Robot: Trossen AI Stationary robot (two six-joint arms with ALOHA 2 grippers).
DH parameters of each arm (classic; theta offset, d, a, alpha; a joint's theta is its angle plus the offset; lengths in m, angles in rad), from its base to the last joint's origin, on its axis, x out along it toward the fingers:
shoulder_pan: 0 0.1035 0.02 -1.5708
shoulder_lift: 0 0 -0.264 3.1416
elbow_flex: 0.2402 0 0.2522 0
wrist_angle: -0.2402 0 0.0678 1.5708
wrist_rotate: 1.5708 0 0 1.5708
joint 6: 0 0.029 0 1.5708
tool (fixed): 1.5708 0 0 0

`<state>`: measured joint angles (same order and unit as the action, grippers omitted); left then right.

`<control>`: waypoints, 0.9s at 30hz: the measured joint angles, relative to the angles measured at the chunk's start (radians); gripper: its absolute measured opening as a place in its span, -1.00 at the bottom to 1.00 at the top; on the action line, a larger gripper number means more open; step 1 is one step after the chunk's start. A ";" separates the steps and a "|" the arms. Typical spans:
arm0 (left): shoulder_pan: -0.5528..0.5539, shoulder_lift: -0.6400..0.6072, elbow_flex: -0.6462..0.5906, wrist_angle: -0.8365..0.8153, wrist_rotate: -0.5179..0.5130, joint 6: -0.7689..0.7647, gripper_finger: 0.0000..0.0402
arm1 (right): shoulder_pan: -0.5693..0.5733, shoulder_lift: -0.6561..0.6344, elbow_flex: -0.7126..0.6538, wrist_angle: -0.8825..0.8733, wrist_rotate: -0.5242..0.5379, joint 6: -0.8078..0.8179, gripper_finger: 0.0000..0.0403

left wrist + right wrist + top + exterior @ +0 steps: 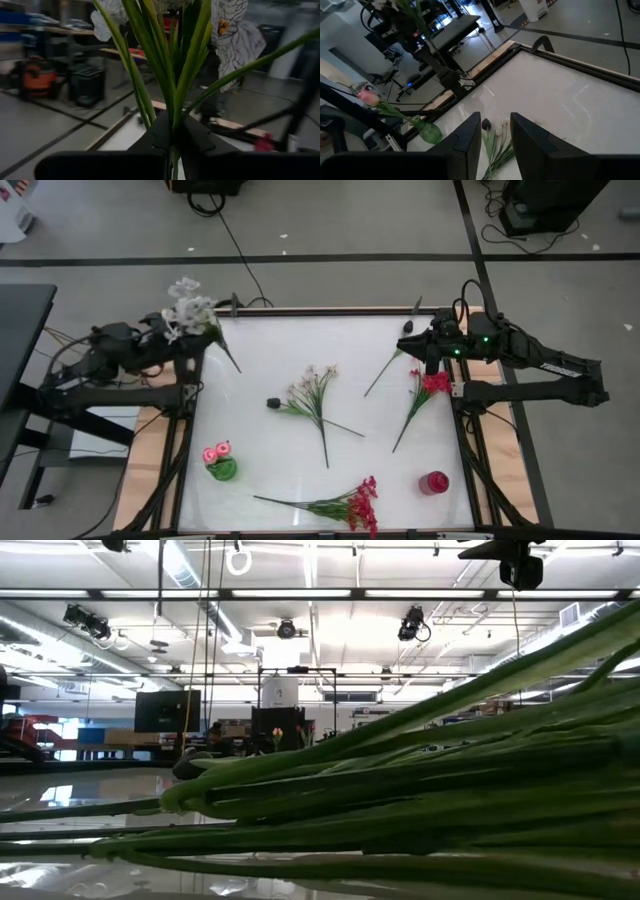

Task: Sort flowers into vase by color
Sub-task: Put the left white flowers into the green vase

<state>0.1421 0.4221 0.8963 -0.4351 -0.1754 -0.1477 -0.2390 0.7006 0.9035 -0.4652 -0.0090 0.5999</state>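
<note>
At the far left edge of the white desk (300,340), the left gripper (178,330) holds a white flower sprig (188,307). Its jaws are closed tight on the green stems, as the left wrist view shows, with the pale blossoms above them and one stem jutting down through the air toward the desk corner.

Lower on the left side stands a small green vase (222,469) with pink rosebuds (216,451) in it. The right wrist view shows the same vase (429,132) with a pink bud (368,96) leaning out on its stem.

Near the middle of the desk lies a pale blossom sprig (312,395), flat, its stems pointing toward the near edge, with a small dark bud (272,403) just beside it. A red blossom spray (345,505) lies along the near edge.

To the right, a single leafy stem (385,370) lies slantwise, and another red spray (425,392) lies beside it, under the right arm. The right gripper (424,343) hovers above the desk's far right part. Its jaws stand partly apart with nothing between them.

A red vase (433,482) stands near the right front corner. What it contains cannot be told.
</note>
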 joint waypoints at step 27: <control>0.000 -0.196 -0.001 -0.174 0.843 0.149 -0.88 | 0.000 0.000 0.000 0.000 0.000 0.000 -0.43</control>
<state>0.1421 0.2266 0.8951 -0.6086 0.6680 0.0018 -0.2390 0.7010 0.9035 -0.4652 -0.0090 0.5999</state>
